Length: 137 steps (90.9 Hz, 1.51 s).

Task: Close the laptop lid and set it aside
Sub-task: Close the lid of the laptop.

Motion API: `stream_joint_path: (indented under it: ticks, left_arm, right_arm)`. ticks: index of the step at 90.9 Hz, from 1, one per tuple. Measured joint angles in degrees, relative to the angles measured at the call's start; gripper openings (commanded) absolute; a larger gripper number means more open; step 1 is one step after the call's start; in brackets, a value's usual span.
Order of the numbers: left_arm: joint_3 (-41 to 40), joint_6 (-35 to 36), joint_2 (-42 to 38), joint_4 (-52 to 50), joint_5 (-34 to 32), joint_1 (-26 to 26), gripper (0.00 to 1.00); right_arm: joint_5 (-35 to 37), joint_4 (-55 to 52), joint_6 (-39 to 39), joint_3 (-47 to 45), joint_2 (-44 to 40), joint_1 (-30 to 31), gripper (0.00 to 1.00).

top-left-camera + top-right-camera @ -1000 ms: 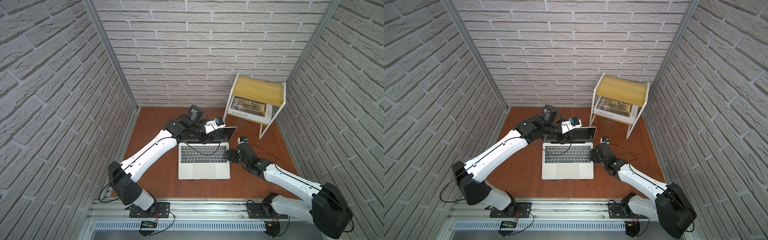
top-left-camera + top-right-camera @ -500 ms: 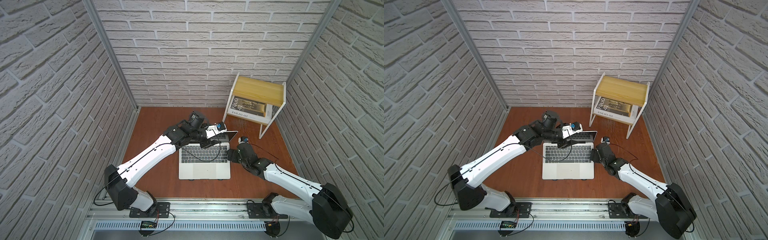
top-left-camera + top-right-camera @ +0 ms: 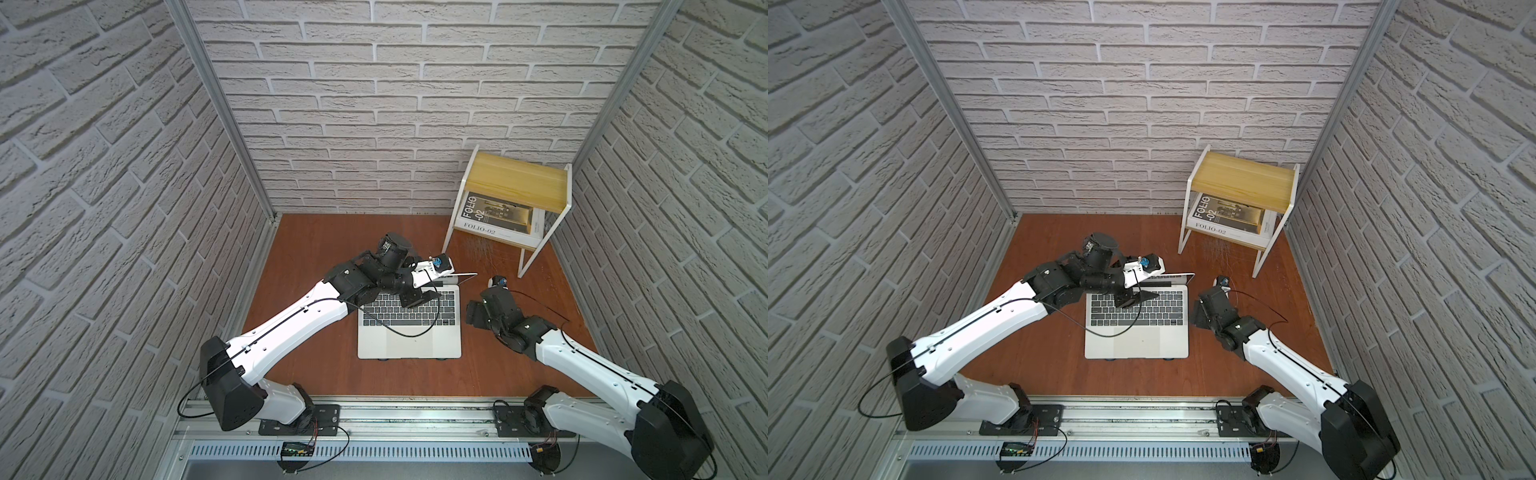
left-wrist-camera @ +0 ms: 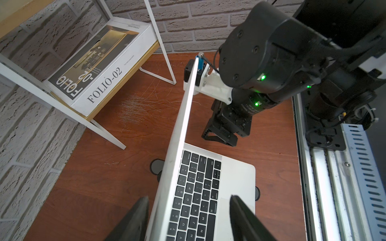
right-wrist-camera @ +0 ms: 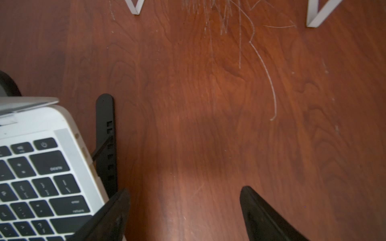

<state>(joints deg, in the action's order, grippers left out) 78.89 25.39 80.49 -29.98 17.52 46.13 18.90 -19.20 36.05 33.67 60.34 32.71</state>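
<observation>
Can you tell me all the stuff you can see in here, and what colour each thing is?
laptop: one, silver-white with black keys, middle of the table, on the stand.
laptop lid: one, silver-white, raised, not shut.
stand: one, dark, under the laptop.
book: one, white with a dark cover picture, on the side table's lower shelf.
side table: one, white frame and yellow wooden top, far right corner.
table: one, reddish-brown wood.
brick walls: three, whitish-grey, around the table.
left gripper: one, black, open, a finger on each side of the lid.
right gripper: one, black, open and empty, beside the laptop's right edge.
</observation>
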Motion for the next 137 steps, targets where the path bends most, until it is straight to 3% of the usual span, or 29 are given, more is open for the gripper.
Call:
stream_joint_path:
  ticks: [41, 74, 83, 107, 137]
  left_arm:
    - [-2.27, -3.10, -0.63, -0.92, -0.39, 3.43, 0.74]
    - [-3.04, -4.57, -0.46, -1.38, -2.01, 5.29, 0.78]
    - [-3.02, -5.05, -0.44, -1.68, -2.10, 5.29, 0.85]
    - [-3.02, -6.01, -0.52, -2.97, -1.16, 5.46, 0.95]
    - [-3.02, -6.25, -2.21, -3.13, 1.46, 5.22, 0.98]
  right_arm:
    - [4.90, -19.15, -3.13, 12.02, -18.32, -0.04, 0.86]
    - [2.34, -24.30, -8.85, 25.16, -13.88, 0.57, 0.83]
    - [1.38, -24.26, -9.94, 27.30, -12.81, 1.01, 0.83]
    - [-1.49, -23.39, -11.67, 27.96, -10.27, 2.23, 0.83]
    - [-4.81, -21.49, -12.66, 30.38, -7.08, 5.20, 0.84]
